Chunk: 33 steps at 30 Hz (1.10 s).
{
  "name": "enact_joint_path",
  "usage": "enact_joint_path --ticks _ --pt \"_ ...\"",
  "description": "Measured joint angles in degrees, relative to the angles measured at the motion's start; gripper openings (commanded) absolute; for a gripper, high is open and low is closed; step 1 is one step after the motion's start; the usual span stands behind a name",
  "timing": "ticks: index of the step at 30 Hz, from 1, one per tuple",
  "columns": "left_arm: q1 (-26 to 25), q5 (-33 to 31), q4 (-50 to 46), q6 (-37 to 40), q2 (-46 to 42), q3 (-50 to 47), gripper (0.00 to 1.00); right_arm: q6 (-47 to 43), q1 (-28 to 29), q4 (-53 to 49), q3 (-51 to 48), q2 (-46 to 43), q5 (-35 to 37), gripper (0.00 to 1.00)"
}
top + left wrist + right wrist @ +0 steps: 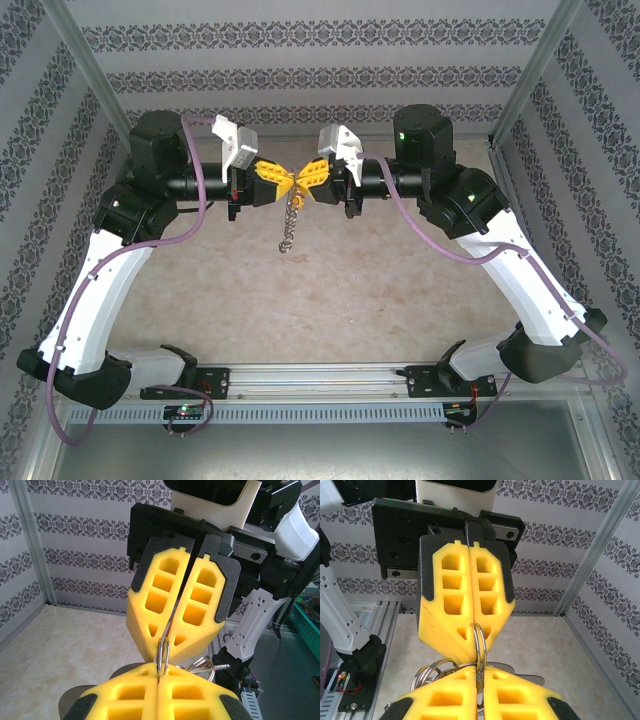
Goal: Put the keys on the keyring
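Threading step, probably late on. Left claw (280,183) and right claw (310,180) tip to tip above mid table (400,290), both clamped on keyring (163,652). Keys (290,225) dangling just below. Next: work keys round the coil without losing grip.

Table (350,300): beige, mottled stone-look top, matte. Patterned wall panels (300,80) stand along its back and side edges, and aluminium posts (90,80) rise at the back corners. An aluminium rail (320,378) runs along the near edge. Left arm base (185,375) and right arm base (445,375) are bolted to it, well apart. Just in front of the rail is a perforated strip (320,411), then a grey metal sheet (320,450).
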Motion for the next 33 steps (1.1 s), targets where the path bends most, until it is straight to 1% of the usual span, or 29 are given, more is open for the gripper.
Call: enact_joint_path --ticks 3,8,9,12,14,17,22,26,33 --pt "0.0 -0.11 -0.46 0.48 0.0 0.0 0.0 0.09 -0.02 -0.02 -0.11 0.0 -0.15 0.0" --pt "0.0 -0.57 -1.7 2.54 0.0 0.0 0.0 0.15 -0.02 -0.48 -0.15 0.09 -0.28 0.0" --pt "0.0 -0.7 -2.01 2.89 0.0 0.0 0.03 0.07 -0.02 -0.7 -0.15 0.15 -0.28 0.0" --pt "-0.02 -1.62 -2.97 4.07 0.0 0.0 0.25 -0.26 -0.02 -1.07 -0.15 0.5 -0.28 0.0" --pt "-0.02 -2.14 -4.02 4.66 0.0 0.0 0.3 -0.76 -0.02 -1.79 -0.11 0.92 0.26 0.0" --pt "-0.33 -4.04 -5.99 6.08 0.0 0.04 0.32 -2.14 0.0 -2.82 0.11 1.81 1.27 0.0" --pt "-0.52 -10.23 -10.91 10.4 0.0 1.18 0.32 -5.55 0.02 -7.34 1.57 2.99 3.65 0.0" --pt "-1.84 -14.73 -14.62 14.14 0.0 2.89 0.32 -9.22 0.76 -12.04 4.79 4.5 6.1 0.0" --pt "-3.89 -19.63 -18.69 18.16 0.02 4.35 0.31 -13.79 2.4 -17.75 7.56 6.4 8.31 0.0"
